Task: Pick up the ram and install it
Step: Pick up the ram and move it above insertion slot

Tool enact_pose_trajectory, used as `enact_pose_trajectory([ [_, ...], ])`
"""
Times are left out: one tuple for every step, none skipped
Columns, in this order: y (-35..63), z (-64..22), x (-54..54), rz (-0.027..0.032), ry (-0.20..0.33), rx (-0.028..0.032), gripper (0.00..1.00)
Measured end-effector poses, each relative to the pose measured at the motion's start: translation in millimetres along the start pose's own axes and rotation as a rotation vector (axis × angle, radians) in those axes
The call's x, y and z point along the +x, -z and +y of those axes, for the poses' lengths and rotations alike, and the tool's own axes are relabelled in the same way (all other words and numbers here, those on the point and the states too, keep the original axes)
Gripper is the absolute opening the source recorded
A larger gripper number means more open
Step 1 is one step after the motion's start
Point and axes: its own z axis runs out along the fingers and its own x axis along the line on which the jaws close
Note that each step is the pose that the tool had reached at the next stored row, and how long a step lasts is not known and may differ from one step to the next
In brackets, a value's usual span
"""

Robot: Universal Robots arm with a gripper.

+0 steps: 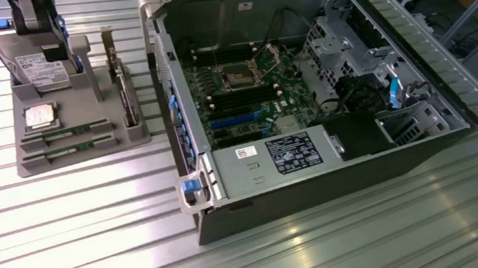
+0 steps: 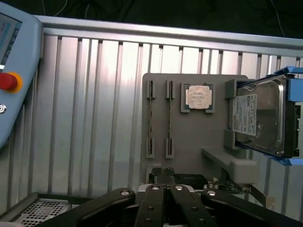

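1. My fingers (image 2: pixel 158 178): pressed together, empty.
2. 2 ram sticks (image 1: pixel 63 133): slotted in grey tray (image 1: pixel 58 166), exterior view's left, on counter (image 1: pixel 70 209).

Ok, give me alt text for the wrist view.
The shut, empty gripper hangs over a grey holder on a ribbed metal table. The holder carries two ram sticks standing on edge in slots, a square processor chip and a silver hard drive with blue rails. A control pendant with a red button is off to one side.
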Motion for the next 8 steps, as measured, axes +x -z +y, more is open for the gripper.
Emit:
enact_pose_trajectory([
  [-0.2,-0.1,0.0,0.0129,-0.015,-0.0007,0.1],
  [-0.6,-0.1,0.0,0.0231,-0.024,-0.0009,0.1],
  [-0.9,-0.1,0.0,0.0292,-0.03,-0.0009,0.1],
  [-1.1,-0.1,0.0,0.0344,-0.037,-0.0008,0.1],
  [-1.5,-0.1,0.0,0.0416,-0.049,-0.0007,0.1],
  [-1.8,-0.2,0.1,0.0452,-0.058,-0.0006,0.1],
  [-1.9,-0.2,0.1,0.045,-0.065,-0.001,0.1],
  [-2.0,0.0,0.1,0.0417,-0.069,-0.001,0.1],
])
